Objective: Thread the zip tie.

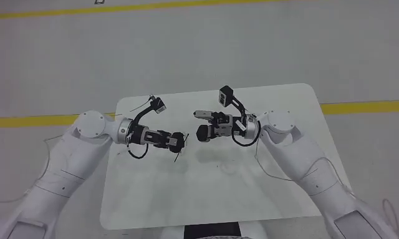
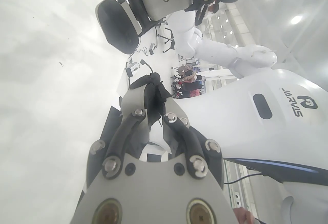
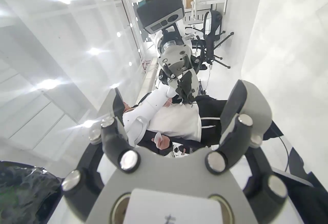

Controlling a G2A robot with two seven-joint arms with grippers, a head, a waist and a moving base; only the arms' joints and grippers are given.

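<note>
left fingers (image 2: 134, 100): pressed together at their dark-wrapped tips and clamped on a thin black plastic zip tie (image 1: 177, 153).
right fingers (image 3: 241, 99): spread wide apart, with nothing held between them.
zip tie: pinched at the left fingertips, with its loose length seen hanging down and slightly to the near side. Head and tail cannot be told apart, nor can it be told whether the lower tip touches the surface.
left gripper (image 1: 179, 139): held over the middle of the white rounded-corner table (image 1: 249, 195), pointed right.
right gripper (image 1: 202, 133): placed just right of the left gripper and turned to face it, with a small gap left between the two.
step in hand: judged to be the set-up before threading. The tie is secured on one side, its free end is not yet taken, and no loop is seen.
next move: the hanging end would need to be caught by the right fingers. The strap would then be bent round so that the tail can be lined up with the head's slot and pushed through. A firm left-hand hold and close alignment are called for, since the strap is thin and springy.
</note>
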